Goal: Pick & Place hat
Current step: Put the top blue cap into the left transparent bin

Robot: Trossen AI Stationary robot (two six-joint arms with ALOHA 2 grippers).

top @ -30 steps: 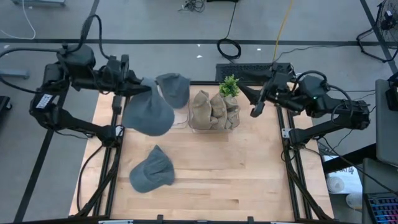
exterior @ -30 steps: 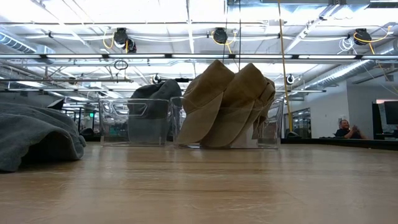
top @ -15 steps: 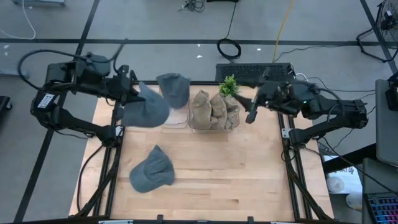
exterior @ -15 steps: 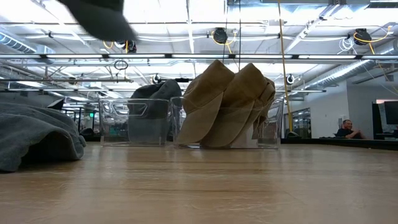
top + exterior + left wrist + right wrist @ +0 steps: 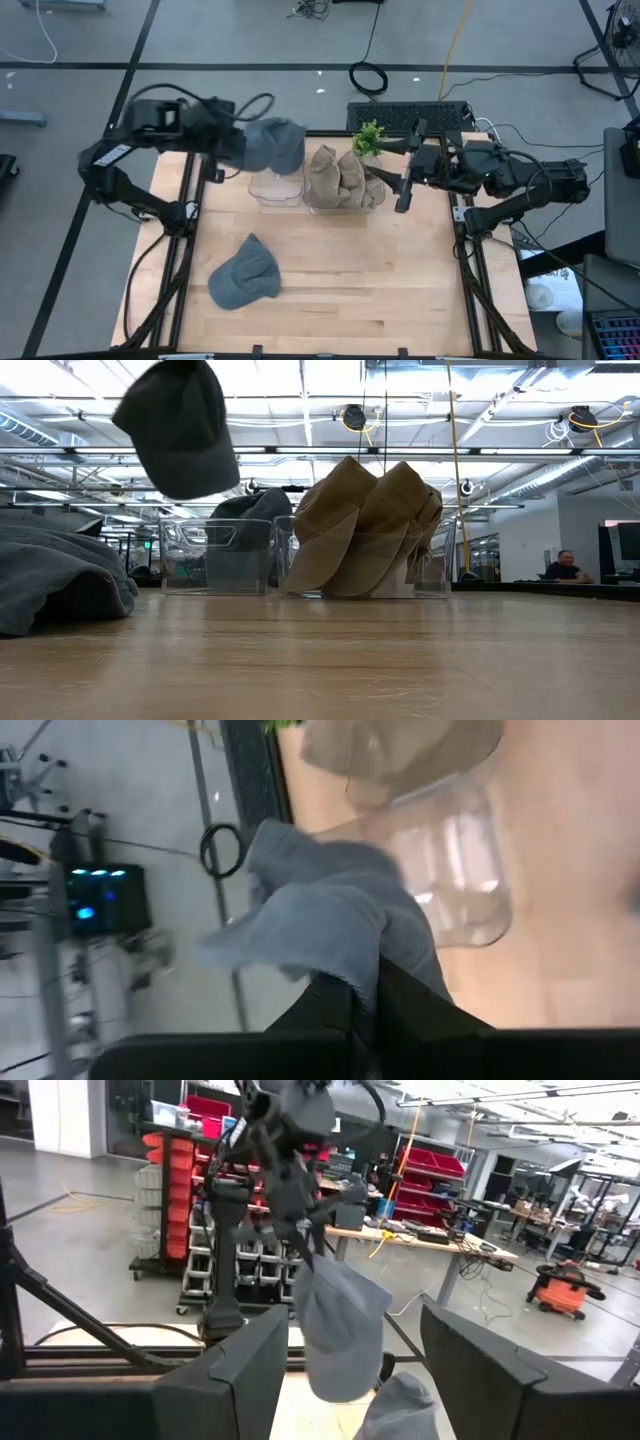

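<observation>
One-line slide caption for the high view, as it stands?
Left hand holds a grey hat above the clear bin; right hand open beside the tan hats.

The left gripper, clamped on a soft grey fabric cap, has swung it from over the table's left edge to the back edge of the clear plastic bin, beside the grey cap already hanging there. The cap has come into the low view above that bin. The right gripper, fingers apart, has dropped closer to the tan caps right of that bin.
</observation>
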